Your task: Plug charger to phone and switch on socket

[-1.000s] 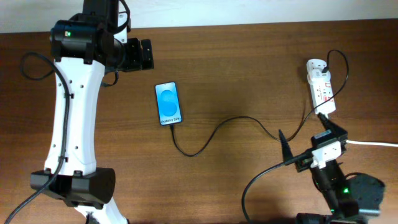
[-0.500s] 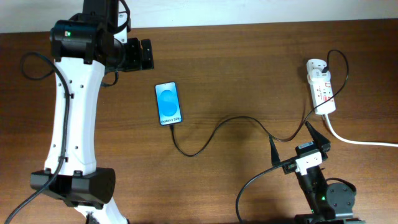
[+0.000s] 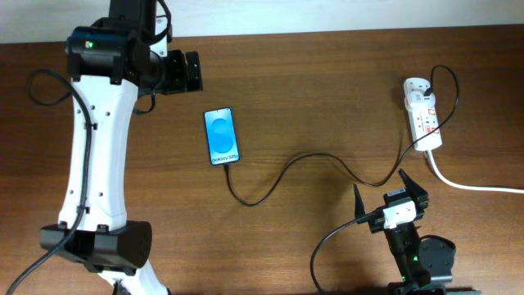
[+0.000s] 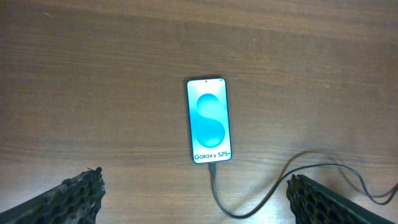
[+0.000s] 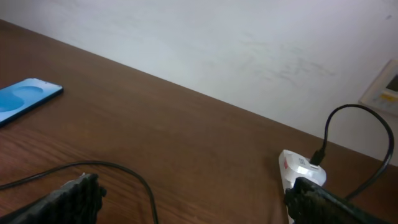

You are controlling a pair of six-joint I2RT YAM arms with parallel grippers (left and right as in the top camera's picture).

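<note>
The phone (image 3: pixel 222 137) lies flat mid-table with its blue screen lit; it also shows in the left wrist view (image 4: pixel 209 120) and at the left edge of the right wrist view (image 5: pixel 25 96). The black charger cable (image 3: pixel 303 164) runs from the phone's bottom end, its tip in the port (image 4: pixel 212 167), across to the white socket (image 3: pixel 423 113) at the right. My left gripper (image 3: pixel 193 72) is open and empty, up and left of the phone. My right gripper (image 3: pixel 390 199) is open and empty, near the front edge, below the socket (image 5: pixel 301 174).
A thick white cord (image 3: pixel 475 187) leaves the socket toward the right edge. The charger cable loops across the wood between phone and socket (image 5: pixel 124 171). A pale wall stands behind the table (image 5: pixel 217 37).
My right arm has pulled back from the socket toward the front edge and to the left. The left arm, phone and cable have not moved.
</note>
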